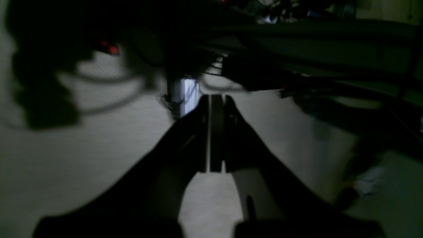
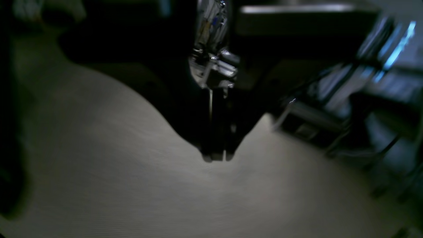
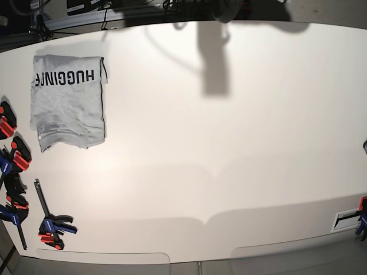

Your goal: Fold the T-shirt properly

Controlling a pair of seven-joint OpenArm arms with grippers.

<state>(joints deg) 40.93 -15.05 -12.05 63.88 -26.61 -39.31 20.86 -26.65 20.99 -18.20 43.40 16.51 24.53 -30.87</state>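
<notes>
The light grey T-shirt (image 3: pixel 67 106) lies folded into a rectangle at the table's far left in the base view, with black lettering "HUGGING" along its top edge. Neither arm shows in the base view. In the left wrist view my left gripper (image 1: pixel 214 99) is shut and empty, with only a thin slit between its dark fingers, over bare white table. In the right wrist view my right gripper (image 2: pixel 216 157) is shut and empty, also over bare white table. The T-shirt shows in neither wrist view.
Several red, blue and black bar clamps (image 3: pixel 14 172) lie along the white table's (image 3: pixel 229 143) left edge, one more (image 3: pixel 53 223) near the front left corner. Another clamp (image 3: pixel 361 215) sits at the right edge. Cables and dark equipment (image 3: pixel 86 7) line the far edge.
</notes>
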